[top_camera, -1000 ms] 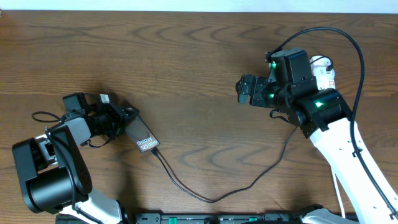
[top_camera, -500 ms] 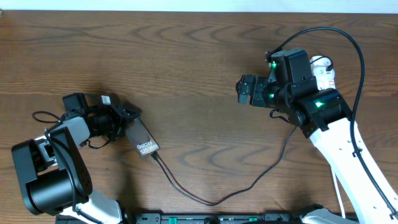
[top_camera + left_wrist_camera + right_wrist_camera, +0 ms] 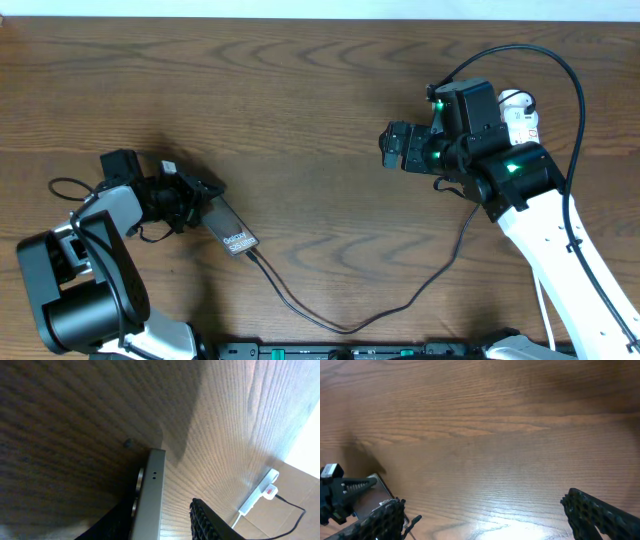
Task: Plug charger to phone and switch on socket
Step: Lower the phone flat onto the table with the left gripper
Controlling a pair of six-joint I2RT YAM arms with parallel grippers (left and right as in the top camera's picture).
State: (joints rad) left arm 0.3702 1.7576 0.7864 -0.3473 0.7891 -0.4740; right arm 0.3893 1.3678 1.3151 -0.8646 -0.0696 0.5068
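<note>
Behind right arm (image 3: 530,190), socket (image 3: 520,114) half-hidden; right end effector (image 3: 391,146) agape; left end effector (image 3: 203,203) slack astride phone (image 3: 232,228).

Even overhead light, soft shadows; glare on the table (image 3: 490,522), blurry left-wrist close-up.

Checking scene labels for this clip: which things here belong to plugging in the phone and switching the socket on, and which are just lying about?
For the job:
phone
charger
socket, with its white cord

Just lying about:
no loose item that I can see; apart from the arms, only the table itself
</note>
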